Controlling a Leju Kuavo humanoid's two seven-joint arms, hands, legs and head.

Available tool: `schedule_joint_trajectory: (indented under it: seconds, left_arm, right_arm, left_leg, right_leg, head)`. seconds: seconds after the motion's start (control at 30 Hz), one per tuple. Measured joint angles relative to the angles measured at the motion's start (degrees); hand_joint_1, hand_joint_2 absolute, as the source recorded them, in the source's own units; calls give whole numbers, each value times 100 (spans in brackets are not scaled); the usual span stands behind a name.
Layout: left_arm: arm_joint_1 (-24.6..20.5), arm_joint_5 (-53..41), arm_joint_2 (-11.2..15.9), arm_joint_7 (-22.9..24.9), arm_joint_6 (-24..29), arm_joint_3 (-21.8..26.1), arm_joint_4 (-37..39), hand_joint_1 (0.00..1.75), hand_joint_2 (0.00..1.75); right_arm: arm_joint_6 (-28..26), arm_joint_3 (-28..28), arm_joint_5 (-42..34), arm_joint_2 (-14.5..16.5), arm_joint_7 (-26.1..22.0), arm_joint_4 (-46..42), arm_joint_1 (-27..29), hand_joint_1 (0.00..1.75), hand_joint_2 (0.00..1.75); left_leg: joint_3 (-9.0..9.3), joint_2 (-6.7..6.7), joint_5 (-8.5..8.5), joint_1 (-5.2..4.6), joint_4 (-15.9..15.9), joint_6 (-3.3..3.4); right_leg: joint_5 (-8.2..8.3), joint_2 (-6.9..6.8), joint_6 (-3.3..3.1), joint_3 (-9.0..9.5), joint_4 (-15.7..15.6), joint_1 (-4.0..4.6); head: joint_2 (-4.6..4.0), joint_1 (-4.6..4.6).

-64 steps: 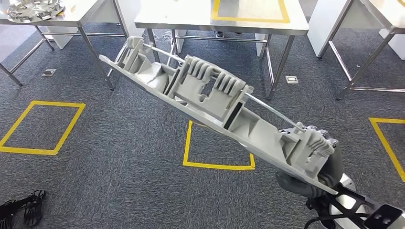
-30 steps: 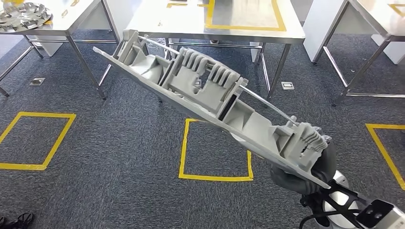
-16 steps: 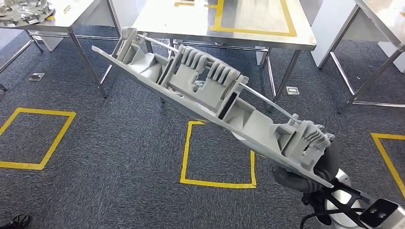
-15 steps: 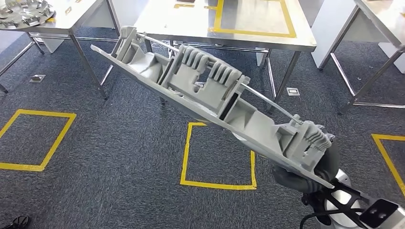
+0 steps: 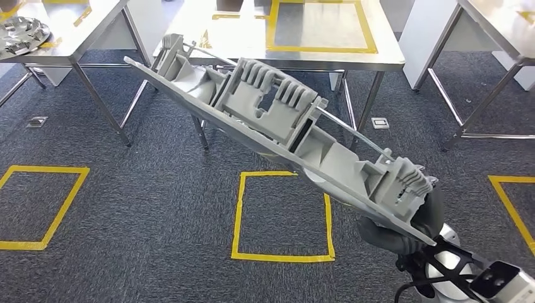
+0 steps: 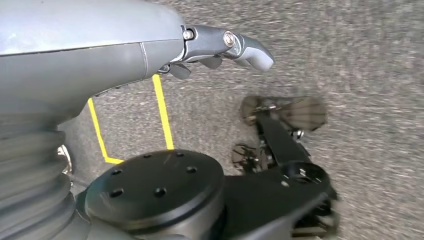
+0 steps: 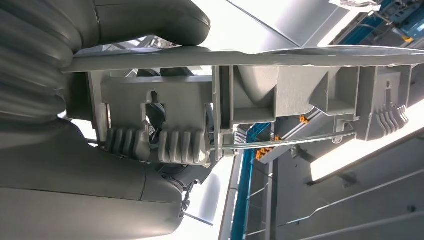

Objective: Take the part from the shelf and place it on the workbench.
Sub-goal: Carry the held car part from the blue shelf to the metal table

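A long grey moulded part (image 5: 271,120) with ribs, pockets and a thin metal rod slants across the head view, its far end high at the left over the workbench (image 5: 252,38). My right hand (image 5: 404,230) grips its near end at the lower right; the right wrist view has the thumb lying over the flat edge of the part (image 7: 210,95) and the fingers under the ribbed block. My left hand (image 6: 220,47) hangs over the carpet with its fingers open and nothing in them.
The steel workbench carries a yellow taped rectangle (image 5: 322,25). A second table (image 5: 57,31) at the left holds a shiny metal disc (image 5: 19,31). Another table (image 5: 498,25) stands at the right. Yellow floor squares (image 5: 281,214) mark the grey carpet.
The whole scene has shifted down and closer: the camera has advanced toward the workbench. The part stays in my right hand at the same tilt.
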Motion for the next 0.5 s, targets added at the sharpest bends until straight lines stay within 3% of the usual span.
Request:
schedule_joint_trajectory:
  seconds: [0.07,0.17,0.2,0.23,0.33,0.37,0.4,0.5]
  left_arm:
    - [-1,-15,3,4,3,0,7,0,175]
    - [-2,-40,-13,9,4,0,1,0,175]
    - [-8,-45,-17,7,5,0,-1,0,175]
    - [-17,-49,-20,4,5,0,-3,0,175]
    - [-27,-55,-25,5,7,0,-2,0,175]
    - [-24,-56,-31,8,7,0,-1,0,175]
    - [-21,-56,-34,10,7,0,0,0,175]
    - [-23,-62,-40,10,7,0,2,0,175]
  right_arm:
    - [-19,3,10,-1,-3,-4,8,175,175]
    - [-57,6,37,-16,3,-14,19,175,175]
    - [-67,7,44,-24,5,-16,16,175,175]
    - [-73,7,49,-31,3,-19,13,175,175]
    - [-87,23,65,-33,-5,-20,18,175,175]
    - [-92,33,70,-34,-2,-20,23,175,175]
    - [-96,42,73,-37,1,-20,26,175,175]
    - [-115,65,67,-54,-1,-21,32,175,175]
  left_leg:
    - [75,-4,264,-26,-360,69]
    - [167,-6,257,-7,-413,172]
    - [216,-7,237,7,-424,204]
    - [261,-11,216,20,-433,228]
    - [355,-15,108,22,-435,251]
    - [399,-15,65,23,-434,244]
    - [453,-16,19,24,-434,234]
    - [623,-21,-121,26,-431,179]
  right_leg:
    - [-81,12,66,47,15,11]
    - [-111,16,167,80,107,21]
    - [-143,8,198,14,248,17]
    - [-212,0,228,-122,489,4]
    - [-584,-15,304,-792,1433,-41]
    - [-621,-19,320,-949,1555,-51]
    - [-530,-24,328,-1008,1485,-59]
    - [206,-52,307,-751,483,-59]
  head:
    - [0,-4]
    - [0,1]
    - [0,12]
    - [0,25]
    - [0,59]
    - [0,64]
    - [0,68]
    - [0,79]
